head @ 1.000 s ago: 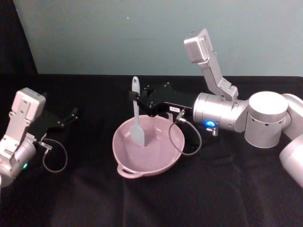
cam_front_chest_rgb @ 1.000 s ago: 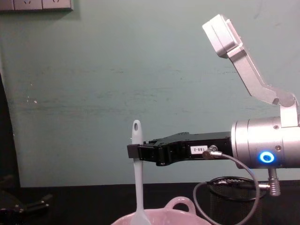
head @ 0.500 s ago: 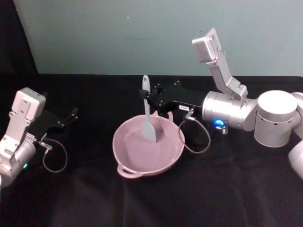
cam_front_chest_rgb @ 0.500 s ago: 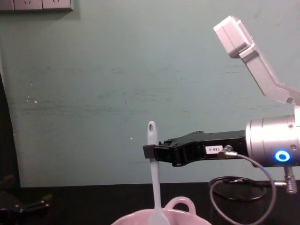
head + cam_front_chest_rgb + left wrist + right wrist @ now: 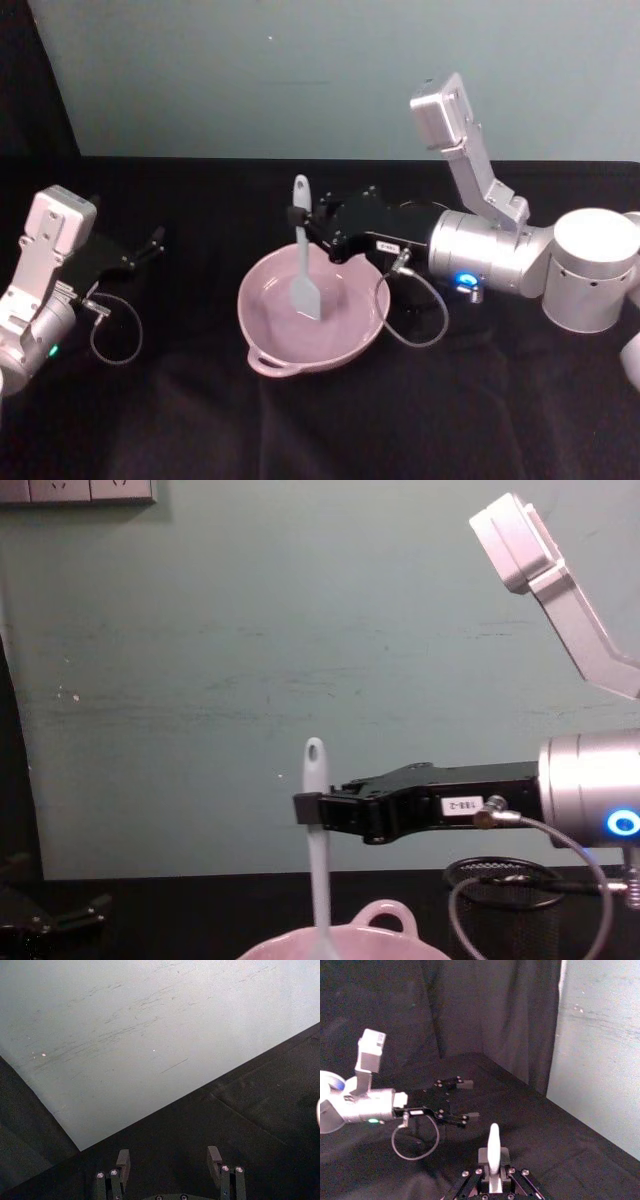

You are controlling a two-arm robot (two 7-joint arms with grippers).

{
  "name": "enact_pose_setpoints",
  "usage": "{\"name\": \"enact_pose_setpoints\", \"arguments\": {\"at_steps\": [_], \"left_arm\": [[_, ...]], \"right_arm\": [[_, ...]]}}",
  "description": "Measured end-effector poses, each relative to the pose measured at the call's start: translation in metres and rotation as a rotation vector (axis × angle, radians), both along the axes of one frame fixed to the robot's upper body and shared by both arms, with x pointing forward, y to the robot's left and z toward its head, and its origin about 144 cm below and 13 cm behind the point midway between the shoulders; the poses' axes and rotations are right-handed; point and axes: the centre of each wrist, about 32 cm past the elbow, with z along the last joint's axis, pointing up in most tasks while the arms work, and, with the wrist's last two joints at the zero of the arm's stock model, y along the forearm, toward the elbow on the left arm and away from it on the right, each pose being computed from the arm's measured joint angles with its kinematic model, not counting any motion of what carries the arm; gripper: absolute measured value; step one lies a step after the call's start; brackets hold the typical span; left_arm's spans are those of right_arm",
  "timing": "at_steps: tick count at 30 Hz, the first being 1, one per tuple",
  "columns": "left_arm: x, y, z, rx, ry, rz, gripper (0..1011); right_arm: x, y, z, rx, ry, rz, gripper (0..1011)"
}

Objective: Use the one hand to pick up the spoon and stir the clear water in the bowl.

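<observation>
So the right gripper (image 5: 300, 215) is clamped shut on the spoon (image 5: 303, 268), pinching the slim handle high up, just under the hole end, and you can see that handle poking up between the closed fingers in the right wrist view too (image 5: 493, 1150). The spoon hangs close to upright with a slight lean, blade down inside the pink bowl (image 5: 322, 357), roughly mid-bowl and a touch left of centre. From the chest view the handle (image 5: 316, 830) drops straight into the bowl (image 5: 300, 943), so I'd say we're mid-stir, not picking up. Can't really make out the water itself since it's clear, so how deep the blade sits is a guess. For doing this well: hold the height steady so the blade stays under, and run smooth circles well inside the wall instead of scraping it, because that glossy bowl sits loose on the black cloth (image 5: 200, 420) and looks like it'd slide or tip if nudged. With a grip that high the blade has plenty of leverage to swivel, so go slow and keep the squeeze firm. Also watch the grey cable (image 5: 415, 322) looping off the wrist right by the bowl's right rim. The left gripper (image 5: 150, 245) is parked far left, fingers spread open (image 5: 169, 1157) and holding nothing
</observation>
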Motion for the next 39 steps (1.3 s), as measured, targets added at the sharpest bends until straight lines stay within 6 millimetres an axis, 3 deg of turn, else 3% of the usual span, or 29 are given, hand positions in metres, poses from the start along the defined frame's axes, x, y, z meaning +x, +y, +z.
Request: {"name": "enact_pose_setpoints", "arguments": {"at_steps": [10, 20, 31, 39], "left_arm": [[0.0, 0.0, 0.0, 0.0, 0.0, 0.0, 1011], [0.0, 0.0, 0.0, 0.0, 0.0, 0.0, 1011], [0.0, 0.0, 0.0, 0.0, 0.0, 0.0, 1011], [0.0, 0.0, 0.0, 0.0, 0.0, 0.0, 1011]], "right_arm": [[0.009, 0.022, -0.008, 0.025, 0.014, 0.049, 123], [0.021, 0.028, -0.009, 0.005, -0.023, 0.025, 123], [0.023, 0.018, -0.004, -0.047, -0.066, -0.041, 123], [0.006, 0.002, -0.002, -0.062, -0.054, -0.055, 123]]}}
